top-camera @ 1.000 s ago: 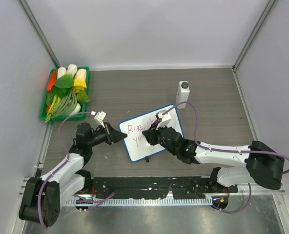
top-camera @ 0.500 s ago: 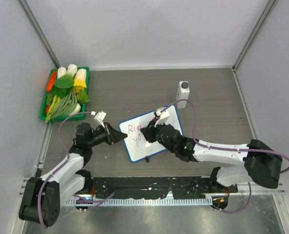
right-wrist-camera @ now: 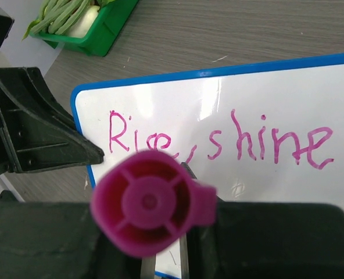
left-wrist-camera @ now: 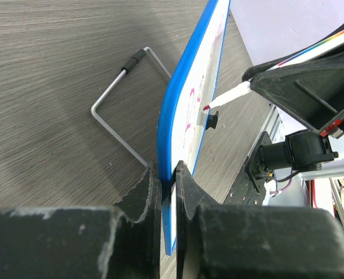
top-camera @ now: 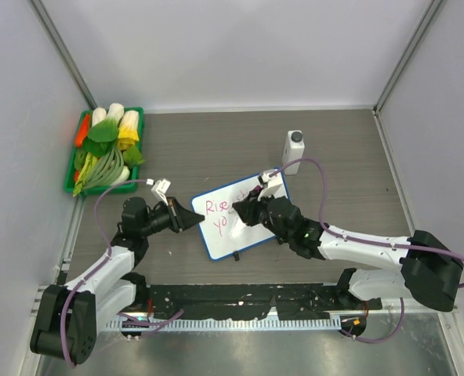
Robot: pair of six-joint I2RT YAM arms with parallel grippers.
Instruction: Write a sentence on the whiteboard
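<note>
Since earlier frame, right gripper (top-camera: 246, 213) shifting slightly rightward; left gripper (left-wrist-camera: 166, 172) staying put. Right jaws clamping shut on marker (left-wrist-camera: 247, 87), tip working close at board face, contact not discernible. Left jaws pinching whiteboard (top-camera: 220, 239) edge, steadying it mid-table between arms. Regarding sentence (right-wrist-camera: 218, 142): first line "Rise, shine" standing complete; second line showing only "yo". Remainder of second line judged outstanding.

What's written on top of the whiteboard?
Pink words on the whiteboard read "Rise, shine". A second line starts "yo" below; the rest is not written yet.
</note>
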